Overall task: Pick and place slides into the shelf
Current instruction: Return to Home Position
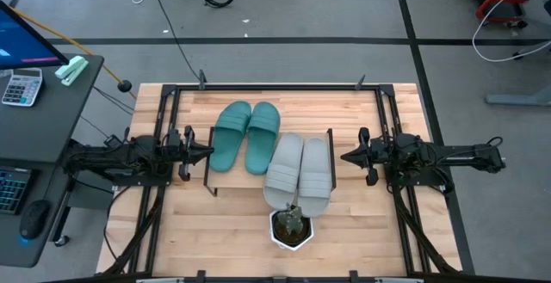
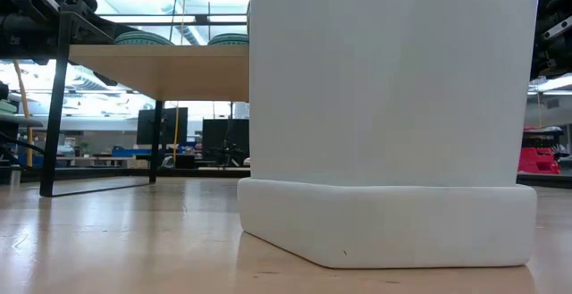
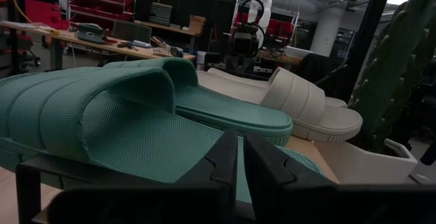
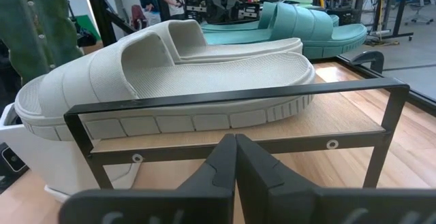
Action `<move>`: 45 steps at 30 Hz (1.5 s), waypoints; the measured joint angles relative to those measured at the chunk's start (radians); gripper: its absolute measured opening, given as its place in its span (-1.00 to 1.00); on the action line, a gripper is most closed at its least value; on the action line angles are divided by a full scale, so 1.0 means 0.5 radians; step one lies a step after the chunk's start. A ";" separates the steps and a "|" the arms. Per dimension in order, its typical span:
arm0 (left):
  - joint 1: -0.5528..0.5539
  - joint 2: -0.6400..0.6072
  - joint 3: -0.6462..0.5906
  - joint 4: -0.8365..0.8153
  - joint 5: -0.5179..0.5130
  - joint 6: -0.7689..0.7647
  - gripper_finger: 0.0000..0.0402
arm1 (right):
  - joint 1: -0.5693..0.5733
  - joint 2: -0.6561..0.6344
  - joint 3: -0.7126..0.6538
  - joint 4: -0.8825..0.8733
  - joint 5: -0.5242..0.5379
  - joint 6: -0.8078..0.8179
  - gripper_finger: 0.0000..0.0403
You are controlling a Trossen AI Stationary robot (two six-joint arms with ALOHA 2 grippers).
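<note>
The shelf [image 1: 209, 178] stands mid-table, a wood board [image 2: 161, 71] on thin black legs. A teal-green pair of slides [image 1: 246, 136] lies sole-down side by side on its far left part. A light grey pair [image 1: 299, 173] lies sole-down on its right part, its near ends reaching past the shelf's near edge. My left gripper [image 1: 207, 152] hovers shut, level, at the shelf's left end, facing the teal slides [image 3: 129, 115]. My right gripper [image 1: 346, 156] hovers shut at the shelf's right end, facing a grey slide [image 4: 170, 81] behind the shelf's black rail [image 4: 238, 94].
A white pot [image 1: 291, 229] with a green cactus stands near the table's front edge, just below the grey slides, and fills much of the low view [image 2: 384, 106]. Black rails [image 1: 275, 86] frame the table. A desk with a calculator [image 1: 21, 85] stands off to the left.
</note>
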 joint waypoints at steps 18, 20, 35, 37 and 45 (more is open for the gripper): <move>0.000 0.000 0.000 0.001 0.000 0.000 -0.89 | -0.001 0.001 0.000 0.000 -0.001 0.000 -0.93; 0.000 0.001 0.000 0.000 0.000 0.002 -0.88 | 0.000 0.001 0.000 0.000 0.000 0.000 -0.93; 0.000 0.000 0.000 0.000 0.000 0.000 -0.87 | -0.001 0.001 0.000 0.000 0.000 0.000 -0.93; 0.001 0.000 0.000 0.000 0.000 0.001 -0.88 | 0.000 0.001 0.000 0.000 -0.001 0.000 -0.93; 0.000 0.000 0.000 0.000 -0.001 0.000 -0.83 | 0.000 0.001 0.000 0.000 -0.001 0.000 -0.93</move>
